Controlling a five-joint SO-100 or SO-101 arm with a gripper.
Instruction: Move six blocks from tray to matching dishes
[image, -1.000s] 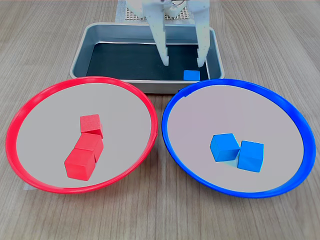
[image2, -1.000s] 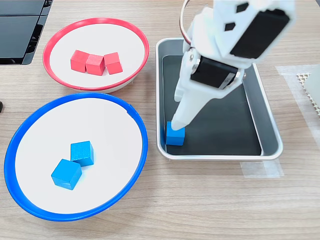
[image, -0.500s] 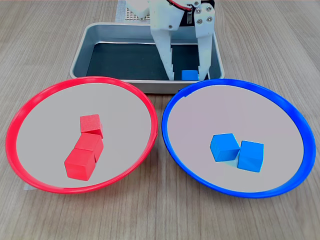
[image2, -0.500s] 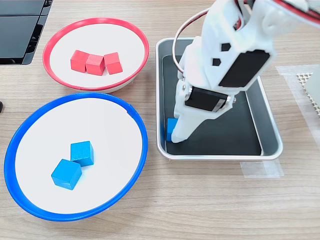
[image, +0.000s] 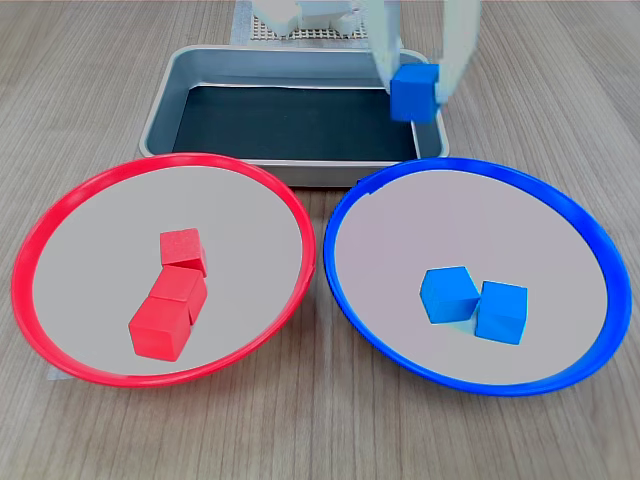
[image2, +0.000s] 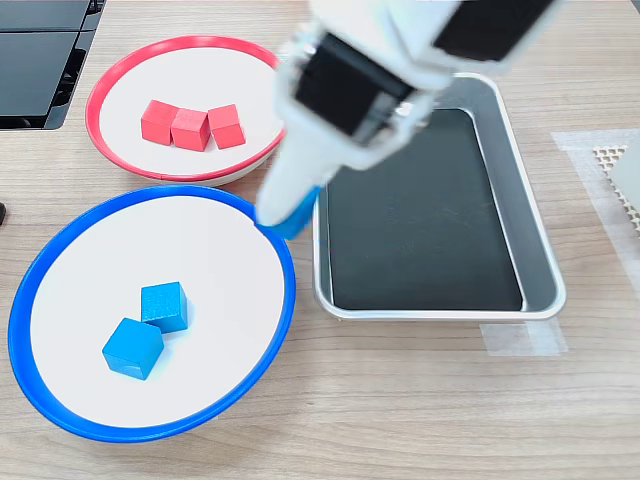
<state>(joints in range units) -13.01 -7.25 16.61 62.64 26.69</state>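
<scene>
Blue block (image: 414, 93): the last one of the six, pinched between the two white fingers of the hand (image: 416, 88) and carried clear of the tray (image: 160, 110). In the first exterior view it hangs above the tray's corner nearest the blue-rimmed dish (image: 345, 215). In the second exterior view only a sliver of blue shows at the fingertip, right over that dish's rim, on the side next to the tray. Hand is clenched on the block from two opposite faces; the block sits level, not tilted.

Tray floor is bare black in both exterior views, so nothing is left to fetch. Red-rimmed dish (image: 60, 215) holds three red blocks (image: 176, 291) clustered together, touching. Blue-rimmed dish holds two blue blocks (image: 473, 302), side by side and touching, resting away from the tray side in both exterior views.

Judgement: the block is held high so as to pass over the tray wall and the dish rim without catching either. The release should wait until the block is inside the rim; a drop at the edge could land it on the rim and tip it out onto the tabletop (image: 560, 90). The bare dish area beside the tray gives room to set it down without hitting the resting pair.
</scene>
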